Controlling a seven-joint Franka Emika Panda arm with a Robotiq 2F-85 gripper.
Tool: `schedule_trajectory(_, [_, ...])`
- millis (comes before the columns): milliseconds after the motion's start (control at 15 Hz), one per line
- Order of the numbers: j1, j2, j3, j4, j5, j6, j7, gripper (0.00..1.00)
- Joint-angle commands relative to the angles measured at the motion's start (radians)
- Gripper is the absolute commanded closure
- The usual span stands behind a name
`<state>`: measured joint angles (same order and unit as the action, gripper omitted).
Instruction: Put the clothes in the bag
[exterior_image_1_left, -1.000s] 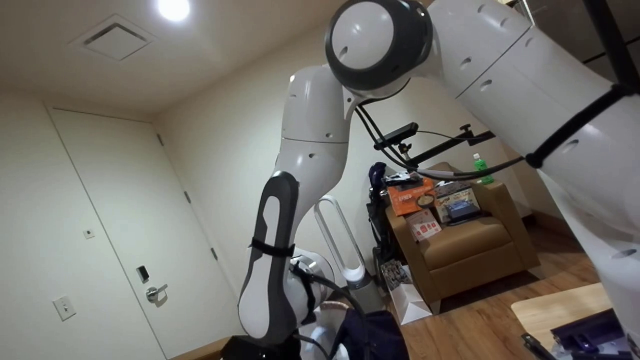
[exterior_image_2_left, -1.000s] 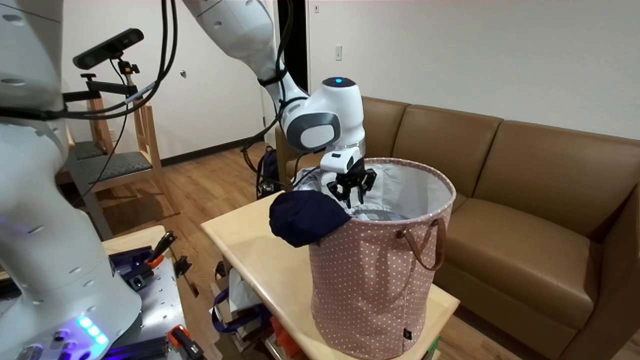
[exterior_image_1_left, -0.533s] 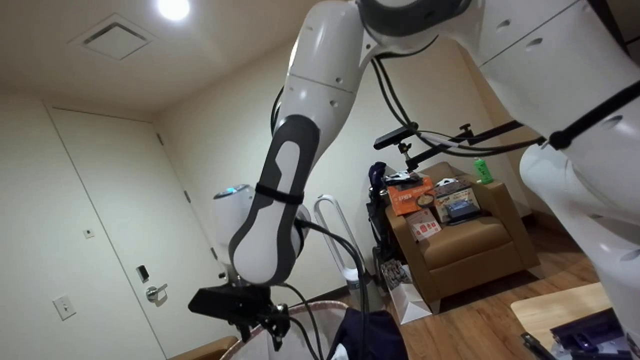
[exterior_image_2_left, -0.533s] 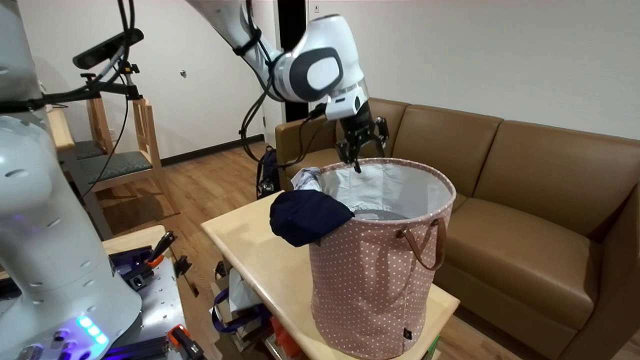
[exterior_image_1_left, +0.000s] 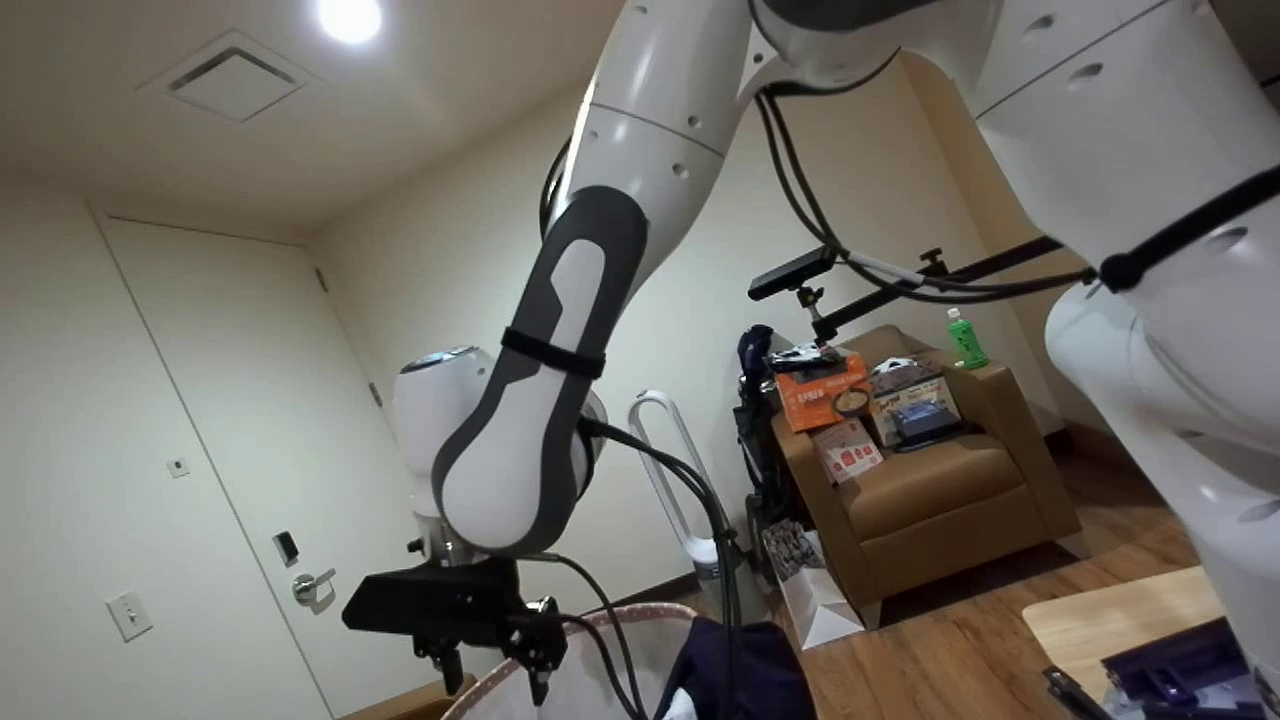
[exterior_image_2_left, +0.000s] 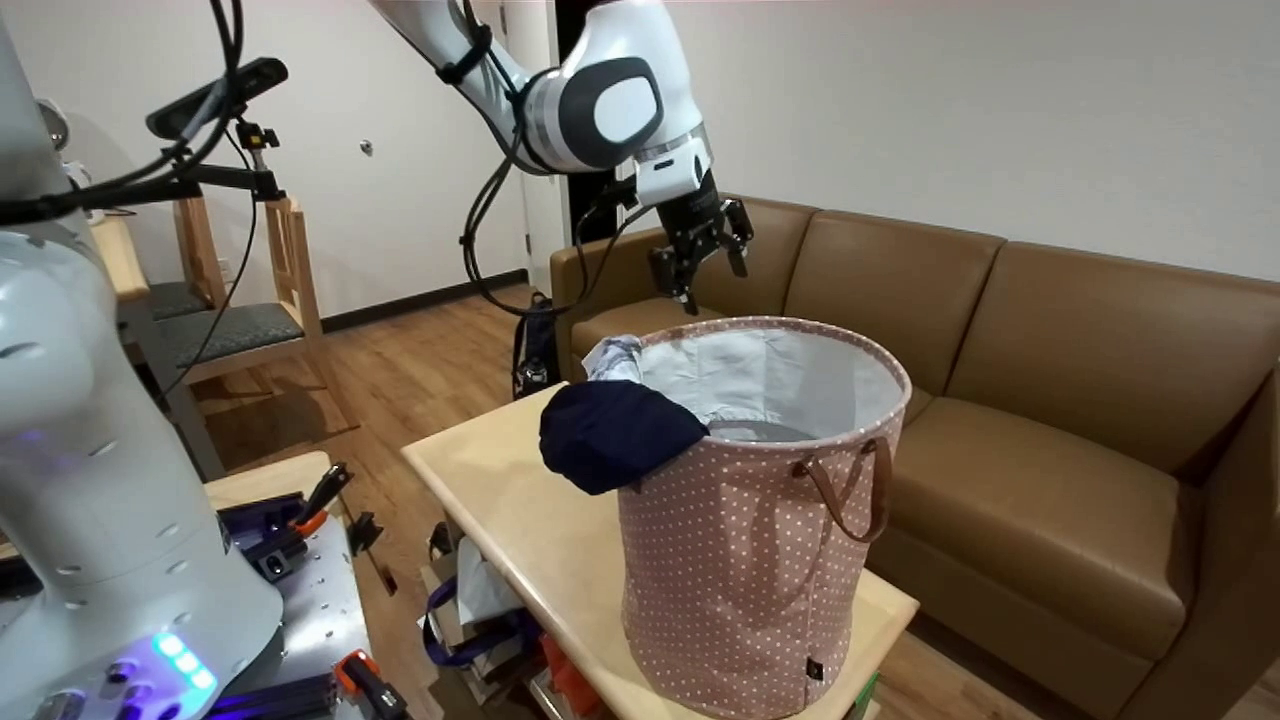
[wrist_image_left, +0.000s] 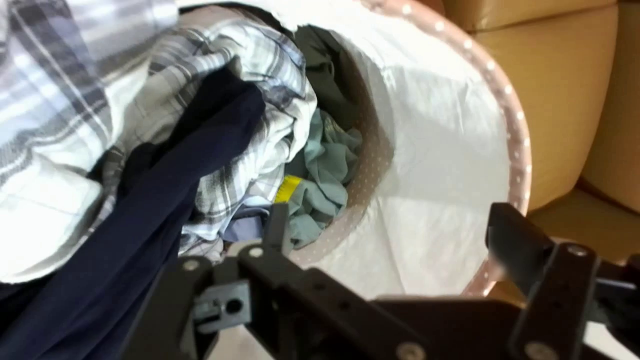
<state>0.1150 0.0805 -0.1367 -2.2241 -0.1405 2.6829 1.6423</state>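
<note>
The claw (exterior_image_2_left: 714, 288) is spread wide above the bag (exterior_image_2_left: 735, 580). Clothes (wrist_image_left: 275, 125) are piled inside, navy cloth (exterior_image_2_left: 615, 435) draped over the rim (exterior_image_1_left: 655, 609), which gets cut off in an exterior view. Orange pack (exterior_image_1_left: 815, 390): lettering can't really be read.

The bag (exterior_image_2_left: 745, 570) is matt cloth, its lining (wrist_image_left: 445, 150) creased and faintly shiny. The navy garment (exterior_image_2_left: 615, 437) is matt cloth, the plaid garment (wrist_image_left: 275, 60) wrinkled. The worktop (exterior_image_2_left: 510, 480) is smooth, lightly glossy wood; the sofa (exterior_image_2_left: 1060, 430) looks leathery, the gripper (wrist_image_left: 390, 220) matt.
</note>
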Motion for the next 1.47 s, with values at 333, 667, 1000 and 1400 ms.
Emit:
schedule_trajectory(333, [-0.04,-0.19,0.108,-0.185,0.087,-0.196,-0.469,0.0])
schedule_trajectory(667, [-0.08,-0.193,0.14,-0.203,-0.089,-0.166,-0.323,0.0])
schedule_trajectory(1000, [-0.048,-0.224,0.173,-0.25,-0.056,-0.237,-0.455,0.0])
schedule_trajectory(1400, [-0.065,-0.267,0.211,-0.419,-0.096,-0.242,-0.554,0.0])
